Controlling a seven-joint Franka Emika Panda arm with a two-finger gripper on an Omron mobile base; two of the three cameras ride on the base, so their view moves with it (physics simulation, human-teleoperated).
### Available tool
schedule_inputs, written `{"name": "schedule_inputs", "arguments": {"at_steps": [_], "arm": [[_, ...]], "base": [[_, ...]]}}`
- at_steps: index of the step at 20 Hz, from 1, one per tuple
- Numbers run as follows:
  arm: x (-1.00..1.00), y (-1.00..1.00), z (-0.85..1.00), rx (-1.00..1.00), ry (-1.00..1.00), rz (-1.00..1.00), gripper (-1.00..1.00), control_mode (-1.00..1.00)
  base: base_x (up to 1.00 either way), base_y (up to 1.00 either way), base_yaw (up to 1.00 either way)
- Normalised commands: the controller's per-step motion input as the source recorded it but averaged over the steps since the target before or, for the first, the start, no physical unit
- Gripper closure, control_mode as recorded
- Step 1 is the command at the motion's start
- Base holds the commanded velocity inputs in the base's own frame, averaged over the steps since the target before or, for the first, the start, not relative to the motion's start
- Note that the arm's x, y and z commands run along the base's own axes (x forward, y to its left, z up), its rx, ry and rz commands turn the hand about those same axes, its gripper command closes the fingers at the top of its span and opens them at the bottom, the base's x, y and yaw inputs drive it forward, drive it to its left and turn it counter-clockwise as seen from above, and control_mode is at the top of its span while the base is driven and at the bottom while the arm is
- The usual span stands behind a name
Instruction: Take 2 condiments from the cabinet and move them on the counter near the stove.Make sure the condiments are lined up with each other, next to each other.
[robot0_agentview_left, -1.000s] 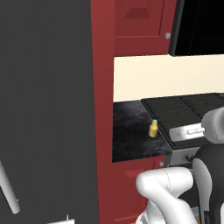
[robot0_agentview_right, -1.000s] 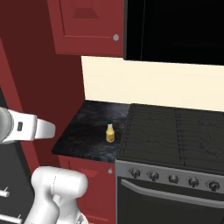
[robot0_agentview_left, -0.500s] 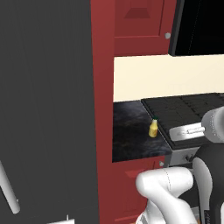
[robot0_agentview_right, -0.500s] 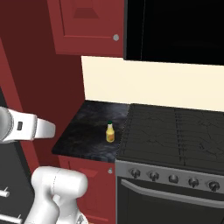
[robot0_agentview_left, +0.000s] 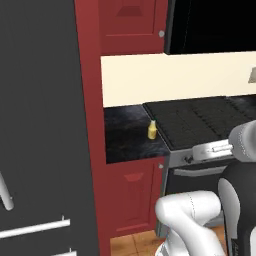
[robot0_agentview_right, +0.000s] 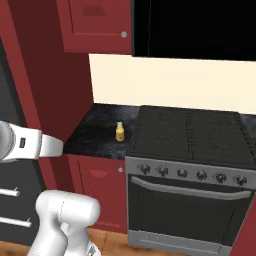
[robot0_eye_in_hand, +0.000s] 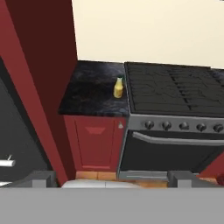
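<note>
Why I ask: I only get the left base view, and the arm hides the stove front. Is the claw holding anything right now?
Observer: No. In the hand view the claw is open and empty, its fingertips wide apart, facing the stove.
Operator: What is on the stove front behind the arm?
Observer: In the right base view, a row of black knobs runs above a long oven handle.
</note>
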Motion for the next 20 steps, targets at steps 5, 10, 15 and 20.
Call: {"name": "schedule_inputs", "arguments": {"at_steps": [5,10,15,20], "arm": [[0.00,0.00,0.00,0.00,0.00,0.00,-1.00,1.00],[0.00,0.00,0.00,0.00,0.00,0.00,-1.00,1.00],[0.00,0.00,0.00,0.00,0.00,0.00,-1.00,1.00],[0.00,0.00,0.00,0.00,0.00,0.00,-1.00,1.00]], "base": [[-0.55,-0.58,-0.62],[0.00,-0.40,-0.89],[0.00,-0.35,-0.91],[0.49,-0.10,-0.56]]}}
